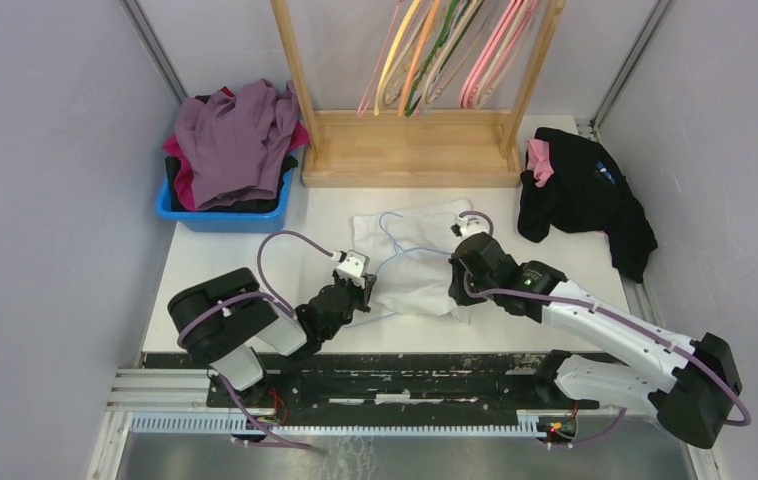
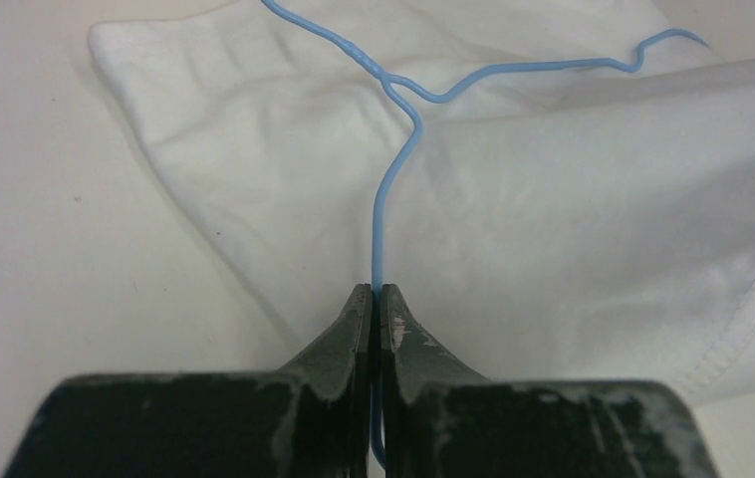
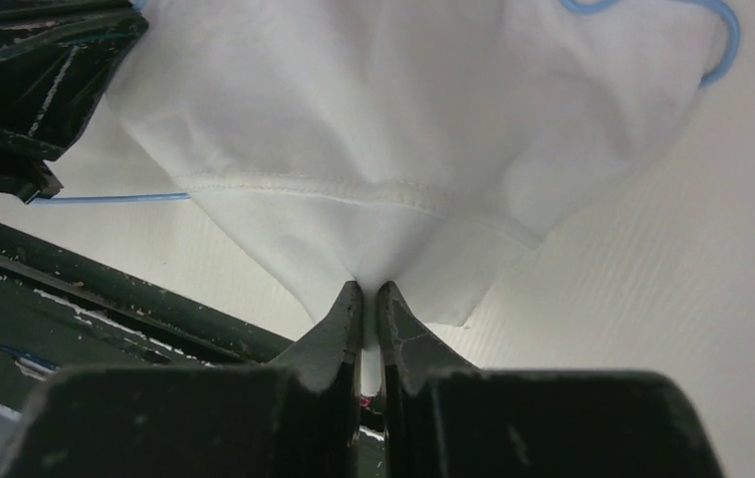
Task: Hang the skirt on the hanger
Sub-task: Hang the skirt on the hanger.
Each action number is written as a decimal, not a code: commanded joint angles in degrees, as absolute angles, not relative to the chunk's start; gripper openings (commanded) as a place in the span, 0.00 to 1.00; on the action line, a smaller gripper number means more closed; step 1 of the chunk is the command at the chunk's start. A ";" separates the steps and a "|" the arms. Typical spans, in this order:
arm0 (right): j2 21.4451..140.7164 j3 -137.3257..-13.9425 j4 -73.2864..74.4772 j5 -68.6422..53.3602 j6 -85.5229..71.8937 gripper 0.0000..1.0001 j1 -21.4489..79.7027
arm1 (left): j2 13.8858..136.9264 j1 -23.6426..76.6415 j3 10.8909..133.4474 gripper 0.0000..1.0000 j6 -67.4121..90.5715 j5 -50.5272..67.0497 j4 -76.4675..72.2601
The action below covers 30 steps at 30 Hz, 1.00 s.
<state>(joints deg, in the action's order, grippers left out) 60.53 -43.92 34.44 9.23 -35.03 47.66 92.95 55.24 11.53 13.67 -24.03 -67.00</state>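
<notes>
Lying limp on the table (image 1: 320,215) under the hanger (image 2: 384,199), the skirt (image 3: 354,119) looks light and floppy, best pinched at its hem; the right gripper (image 3: 370,291) clamps there; the left gripper (image 2: 375,294) clamps the hanger's wire.

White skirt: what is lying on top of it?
A thin blue wire hanger lies across the skirt, its wire pinched by the left gripper. The right gripper pinches the skirt's edge. Another stretch of the wire passes under the cloth, hidden there.
</notes>
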 commanded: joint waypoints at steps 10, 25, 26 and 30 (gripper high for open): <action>66.22 -40.15 29.89 9.69 -33.89 0.32 42.78 | 89.61 55.34 12.57 0.03 9.98 -27.25 -65.59; 63.55 -45.61 30.28 13.90 -31.96 0.46 62.49 | 90.35 55.89 14.83 0.03 9.65 -26.28 -63.80; 64.93 -46.75 30.61 15.45 -31.31 0.46 64.23 | 90.49 55.90 14.89 0.03 9.53 -26.20 -63.74; 68.21 -49.12 28.86 18.78 -28.73 0.47 67.68 | 90.66 55.84 14.90 0.03 9.41 -26.42 -63.52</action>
<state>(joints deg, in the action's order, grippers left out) 65.93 -44.99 31.00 13.47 -32.01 65.36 90.80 55.59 13.47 11.88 -25.32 -62.13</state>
